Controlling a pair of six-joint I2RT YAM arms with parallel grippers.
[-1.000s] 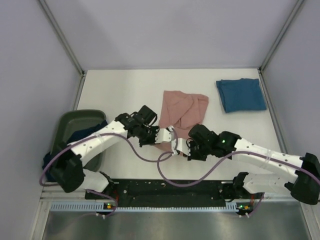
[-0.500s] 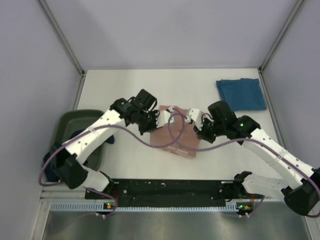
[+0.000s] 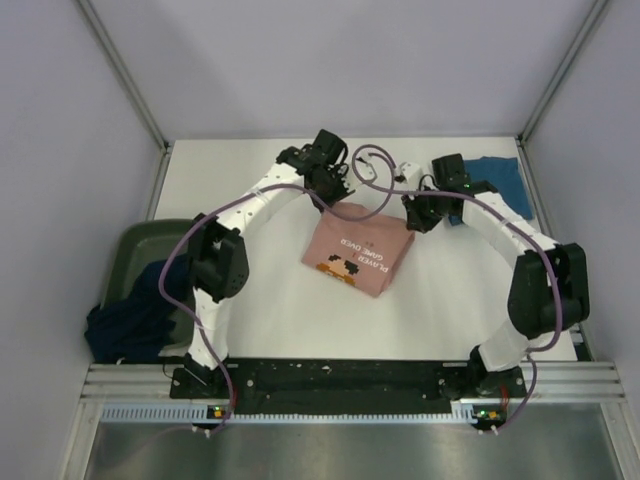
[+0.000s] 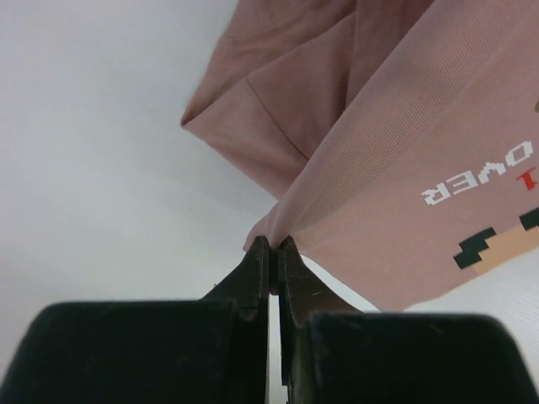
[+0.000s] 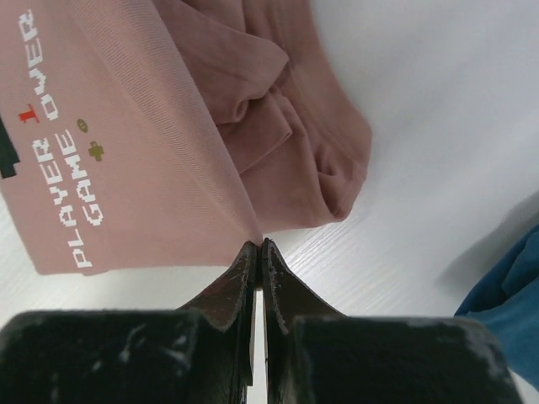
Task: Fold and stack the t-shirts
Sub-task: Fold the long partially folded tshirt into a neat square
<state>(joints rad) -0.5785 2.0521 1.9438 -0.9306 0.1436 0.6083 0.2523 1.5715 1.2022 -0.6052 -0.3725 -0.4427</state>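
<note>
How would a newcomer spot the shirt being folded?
On the white table, near its middle, lies a salmon-pink cotton t-shirt, far corners pinched by the left gripper and right gripper. Unlike the plain teal-blue t-shirt, it shows a pixel face and lettering.

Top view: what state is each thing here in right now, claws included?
pink t-shirt: partly folded, print up, far edge pinched at two points.
left claw: shut on the pink t-shirt.
right claw: shut on the pink t-shirt.
blue t-shirt: folded, lying flat.
navy t-shirt: crumpled, spilling from the bin.
green bin: upright.
</note>
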